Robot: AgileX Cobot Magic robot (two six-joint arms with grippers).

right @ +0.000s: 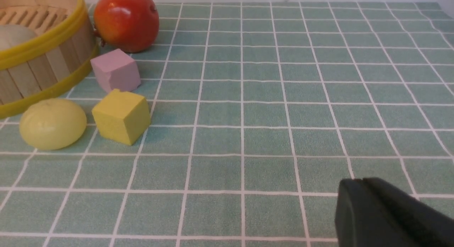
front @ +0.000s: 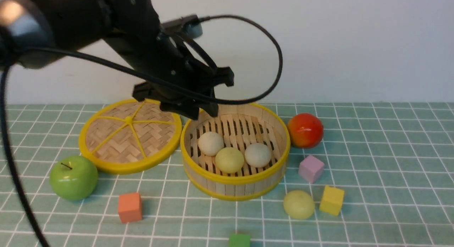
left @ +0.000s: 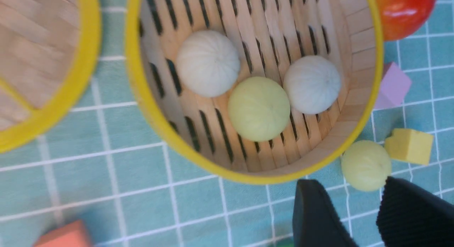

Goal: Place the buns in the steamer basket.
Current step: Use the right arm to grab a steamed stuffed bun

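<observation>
Left claw (front: pixel 203 112) hangs open and empty above the far-left rim of the steamer basket (front: pixel 230 188), its two black ribbed fingers (left: pixel 315 211) standing apart. Right claw (right: pixel 358 183) sits low over bare worktop (front: pixel 390 169), its dark fingers meeting along a thin seam with nothing between them. The basket is round, with an upright wall of pale bamboo slats, a slatted floor with dark gaps and smooth yellow rims. Three matte, faintly ridged balls lie on its floor: one off-white bun (front: pixel 210 143), a yellow-green bun (front: pixel 229 159) touching it, and a second off-white bun (front: pixel 258 154) near the right wall. The fourth bun (front: pixel 298 204), also yellow-green, rests on the worktop just outside the basket's near-right rim, close beside a yellow foam cube (front: pixel 331 200). A lilac cube (front: pixel 311 168) and a glossy red-orange fruit (front: pixel 305 130) crowd the basket's right side. The flat woven lid (front: pixel 129 135) with yellow spokes lies just to its left, with a shiny green apple (front: pixel 73 177) touching its near edge. An orange cube (front: pixel 129 207) and a green cube (front: pixel 239 240) sit nearer the front. The worktop is a soft green cloth gridded in white, and to the right it lies wide and free.
</observation>
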